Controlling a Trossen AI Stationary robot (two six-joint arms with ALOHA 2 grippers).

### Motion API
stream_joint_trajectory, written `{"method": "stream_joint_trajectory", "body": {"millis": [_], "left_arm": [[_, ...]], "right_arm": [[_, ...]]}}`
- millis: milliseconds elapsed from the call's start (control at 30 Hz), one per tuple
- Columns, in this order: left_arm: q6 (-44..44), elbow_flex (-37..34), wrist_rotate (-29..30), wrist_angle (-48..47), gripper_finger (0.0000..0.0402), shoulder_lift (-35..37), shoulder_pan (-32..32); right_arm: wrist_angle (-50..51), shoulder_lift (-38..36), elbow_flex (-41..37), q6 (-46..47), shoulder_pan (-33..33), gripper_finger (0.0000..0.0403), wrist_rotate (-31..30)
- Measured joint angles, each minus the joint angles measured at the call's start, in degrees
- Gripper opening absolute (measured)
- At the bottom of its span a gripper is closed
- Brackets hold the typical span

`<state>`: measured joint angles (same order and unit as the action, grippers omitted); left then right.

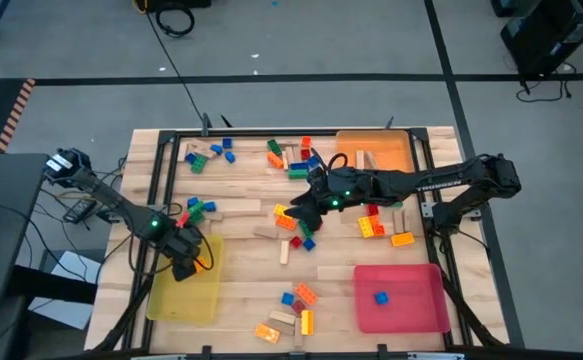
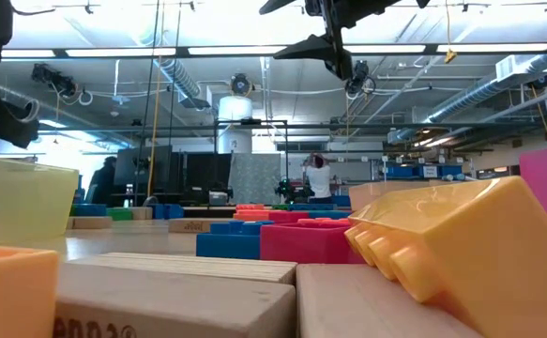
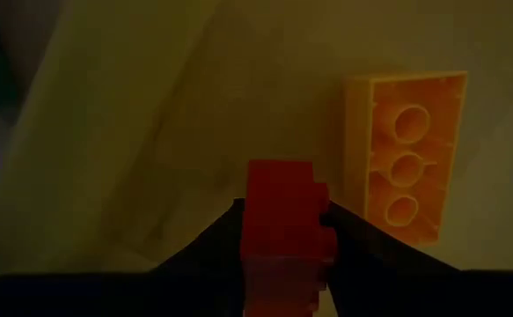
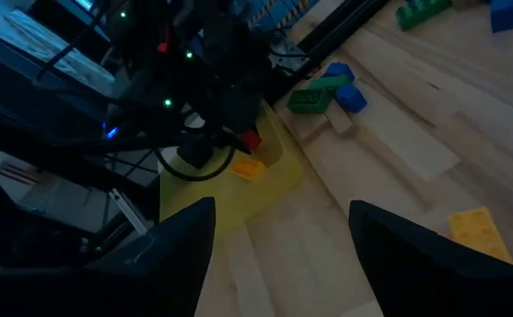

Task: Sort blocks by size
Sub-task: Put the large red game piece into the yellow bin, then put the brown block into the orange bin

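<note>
Sorting is early, most still to do. Left gripper (image 1: 183, 262) sits over the yellow tray (image 1: 183, 295) at the table's (image 1: 241, 290) front left, fingers on either side of a small red block (image 3: 282, 207); whether they're still clamped or just letting go, can't tell. An orange block (image 3: 406, 167) already lies in that tray just beside the red one, so that makes one in, one about to be. Red tray (image 1: 411, 305) at front right holds a single blue block (image 1: 380, 297). Orange tray (image 1: 381, 150) at back right has a tan wooden piece (image 1: 362, 159) in it. Right gripper (image 1: 304, 212) hovers mid-table above a cluster of loose blocks (image 1: 293, 222), fingers spread wide, nothing between them in the right wrist view. Left to sort, as I judge it: nearly everything. There's a group near the back left (image 1: 206, 153), more at back centre (image 1: 293, 155), a green/blue/red bunch (image 1: 199, 208) next to the left arm, a red-and-orange lot (image 1: 379, 225) right of centre, and a pile at the front edge (image 1: 293, 312). Several long wooden pieces (image 1: 229, 208) also loose on the table.
</note>
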<state>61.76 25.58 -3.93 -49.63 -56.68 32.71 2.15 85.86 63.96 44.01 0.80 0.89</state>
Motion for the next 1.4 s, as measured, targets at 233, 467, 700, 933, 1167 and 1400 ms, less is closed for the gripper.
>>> {"method": "stream_joint_trajectory", "body": {"millis": [233,467,700,933,1167,1400], "left_arm": [[-0.41,0.0,-0.92,0.27,0.0137,0.17,0.0],[-0.32,0.0,-0.89,0.49,0.0137,0.17,0.0],[-0.07,0.01,-0.52,0.56,0.0138,0.17,0.0],[0.15,0.02,0.06,0.55,0.0154,0.15,-0.07],[-1.43,0.02,2.38,0.53,0.021,0.15,-0.07],[-0.13,0.65,1.53,0.19,0.0221,0.15,-0.07]], "right_arm": [[0.0,0.0,0.0,0.02,0.0,0.0275,-0.02],[0.03,0.0,0.0,0.85,0.0,0.0275,-0.02],[0.03,0.0,0.0,0.58,-0.1,0.0275,-0.02],[0.05,0.0,0.0,0.52,-0.11,0.0275,-0.02],[0.05,0.0,0.0,0.39,-0.11,0.0275,-0.02],[0.05,0.0,0.0,0.88,-0.11,0.0275,-0.02]]}}
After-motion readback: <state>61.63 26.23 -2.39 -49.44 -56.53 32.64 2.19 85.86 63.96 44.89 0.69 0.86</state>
